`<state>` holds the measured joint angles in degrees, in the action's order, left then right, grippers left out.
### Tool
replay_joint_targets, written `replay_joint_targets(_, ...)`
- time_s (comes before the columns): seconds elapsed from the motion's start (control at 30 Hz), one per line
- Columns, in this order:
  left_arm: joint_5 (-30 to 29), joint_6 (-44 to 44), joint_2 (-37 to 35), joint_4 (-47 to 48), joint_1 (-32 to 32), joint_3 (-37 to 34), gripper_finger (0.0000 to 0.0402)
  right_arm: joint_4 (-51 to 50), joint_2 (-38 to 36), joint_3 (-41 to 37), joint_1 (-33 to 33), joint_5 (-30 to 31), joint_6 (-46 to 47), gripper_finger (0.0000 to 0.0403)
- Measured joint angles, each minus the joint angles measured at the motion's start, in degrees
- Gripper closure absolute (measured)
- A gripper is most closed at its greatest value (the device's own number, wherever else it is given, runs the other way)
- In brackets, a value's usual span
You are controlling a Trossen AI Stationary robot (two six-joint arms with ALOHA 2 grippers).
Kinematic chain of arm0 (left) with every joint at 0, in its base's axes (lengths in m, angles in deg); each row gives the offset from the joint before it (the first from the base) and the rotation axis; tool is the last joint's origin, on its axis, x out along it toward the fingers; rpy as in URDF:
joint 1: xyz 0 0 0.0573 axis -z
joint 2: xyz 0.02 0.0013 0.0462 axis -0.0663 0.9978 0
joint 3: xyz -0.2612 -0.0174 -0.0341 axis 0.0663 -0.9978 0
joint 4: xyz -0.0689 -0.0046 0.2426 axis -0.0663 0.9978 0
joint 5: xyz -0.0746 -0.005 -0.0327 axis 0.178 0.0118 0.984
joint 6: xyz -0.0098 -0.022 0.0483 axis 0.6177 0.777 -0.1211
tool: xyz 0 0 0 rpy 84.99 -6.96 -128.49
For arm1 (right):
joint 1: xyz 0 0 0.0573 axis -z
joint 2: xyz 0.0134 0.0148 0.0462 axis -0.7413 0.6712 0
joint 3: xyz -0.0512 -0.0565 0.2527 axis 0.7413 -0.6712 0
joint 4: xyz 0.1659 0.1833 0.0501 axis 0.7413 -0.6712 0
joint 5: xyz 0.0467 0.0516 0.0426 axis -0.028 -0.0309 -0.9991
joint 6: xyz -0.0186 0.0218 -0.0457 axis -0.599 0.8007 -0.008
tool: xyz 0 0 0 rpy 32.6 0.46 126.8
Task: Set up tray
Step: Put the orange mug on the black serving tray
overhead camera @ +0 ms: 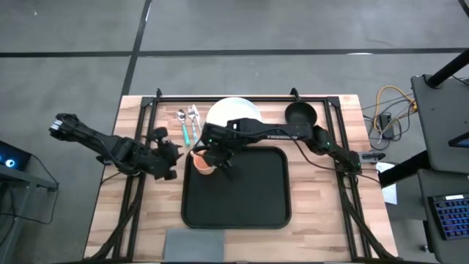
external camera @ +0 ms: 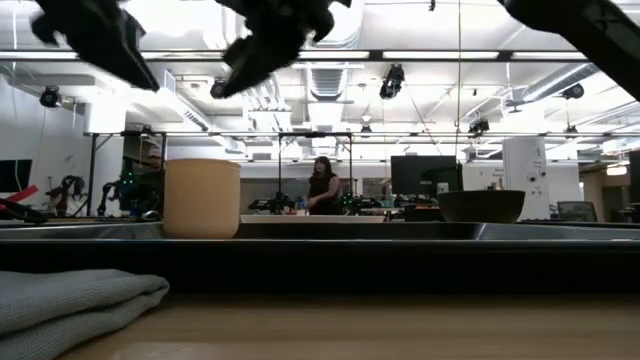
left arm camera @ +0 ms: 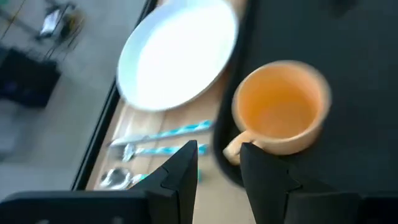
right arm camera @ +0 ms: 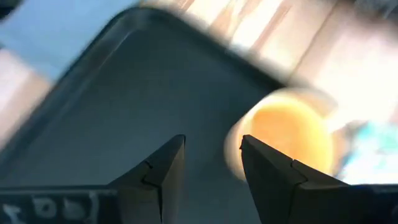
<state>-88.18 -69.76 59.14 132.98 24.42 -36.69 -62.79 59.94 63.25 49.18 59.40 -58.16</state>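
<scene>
The black tray (overhead camera: 242,198) lies mid-table. An orange cup (overhead camera: 204,166) stands upright on its base in the tray's far-left corner, also seen in the low view (external camera: 201,197). Its handle (left arm camera: 232,148) points toward the table's left edge. My left gripper (overhead camera: 171,158) is open just left of the tray; in its wrist view (left arm camera: 219,155) the handle shows beyond the fingertips. My right gripper (overhead camera: 220,160) is open just right of the cup and above it, with the cup (right arm camera: 289,137) ahead of its fingers. In the low view both grippers hang above the cup's rim.
A white plate (overhead camera: 233,114) lies on the table beyond the tray's far rim, with a black bowl (overhead camera: 299,114) to its right and cutlery (overhead camera: 187,122) to its left. A folded grey napkin (overhead camera: 194,246) lies at the near edge. A person stands far behind the table (external camera: 322,188).
</scene>
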Motion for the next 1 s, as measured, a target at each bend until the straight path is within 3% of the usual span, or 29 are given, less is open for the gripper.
replay_joint_targets(0.13,2.10,-2.20,-0.46,-0.13,-6.47,-2.77,0.0299,-5.96,0.12,-2.62,-2.39,0.24,6.69,0.0253)
replay_joint_targets(0.47,18.49,-21.29,-0.14,-9.96,-19.98,-7.49,0.0299,-4.26,-2.26,-7.44,-11.05,0.44,14.69,0.0254)
replay_joint_targets(0.63,18.44,-23.08,2.14,-12.50,-23.92,-7.69,0.0299,1.30,-3.12,-9.49,-16.17,1.75,17.50,0.0254)
replay_joint_targets(1.0,20.98,-28.76,10.04,-19.93,-26.42,-8.32,0.0299,12.81,-3.14,-15.16,-24.02,9.04,23.29,0.0254)
